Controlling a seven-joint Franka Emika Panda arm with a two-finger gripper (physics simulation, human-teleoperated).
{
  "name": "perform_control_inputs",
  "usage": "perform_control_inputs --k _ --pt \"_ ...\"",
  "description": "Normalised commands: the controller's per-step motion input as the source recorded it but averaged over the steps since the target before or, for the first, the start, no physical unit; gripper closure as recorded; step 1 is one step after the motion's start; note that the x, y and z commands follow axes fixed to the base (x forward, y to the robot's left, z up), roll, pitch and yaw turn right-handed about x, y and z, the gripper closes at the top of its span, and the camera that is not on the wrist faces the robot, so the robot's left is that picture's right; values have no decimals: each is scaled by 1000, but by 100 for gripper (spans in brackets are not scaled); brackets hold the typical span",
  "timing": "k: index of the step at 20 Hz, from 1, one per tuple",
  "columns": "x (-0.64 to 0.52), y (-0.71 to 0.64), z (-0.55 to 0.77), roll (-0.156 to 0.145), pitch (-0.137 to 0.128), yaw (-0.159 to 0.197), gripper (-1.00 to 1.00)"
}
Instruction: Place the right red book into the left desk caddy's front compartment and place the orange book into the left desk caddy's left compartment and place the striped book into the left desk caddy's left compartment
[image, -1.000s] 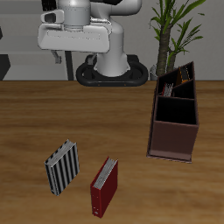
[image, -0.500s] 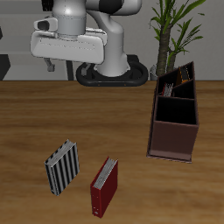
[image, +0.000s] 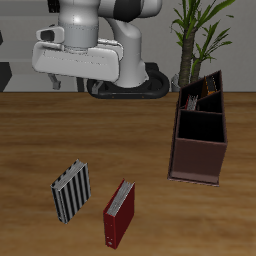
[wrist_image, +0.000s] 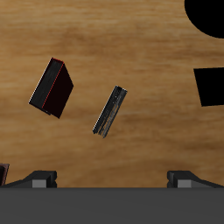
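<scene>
The long dark reddish-brown left desk caddy (image: 197, 160) with slanted sides and black-lined compartments stands on the wooden table (image: 30, 140), just in front of a potted green plant (image: 200, 30). The caddy's two compartments nearest the table's front edge show only dark lining. In the one farthest back a couple of books (image: 203, 95) lean, one with an orange-brown face, too small to identify further. The black-and-white striped book (image: 71, 190) is well apart from the caddy, across the table and closer to the front edge. The right red book (image: 119, 213), a dark maroon hardback with white page edges, is just beside the striped one, on the side nearer the caddy and a little closer to the front edge. The white arm's gripper (image: 78, 85) hangs high above the table, roughly over the books, to the left of the caddy and well away from it. In the wrist view its fingers (wrist_image: 35, 179) stand wide apart with nothing between them, and both books (wrist_image: 51, 87) (wrist_image: 108, 110) show below
</scene>
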Motion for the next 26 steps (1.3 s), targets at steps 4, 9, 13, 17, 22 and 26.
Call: perform_control_inputs --k 4,9,13,17,22,26 --pt "327 87 -140 26 5 7 -100" --pt "265 -92 -92 16 -24 -13 -100" --pt "49 84 -65 -8 -30 -8 -100" --pt "170 -103 -257 -32 1 -42 -100" --pt "120 -4 -248 -5 2 4 -100" --pt "130 1 -193 -8 -17 -24 -100"
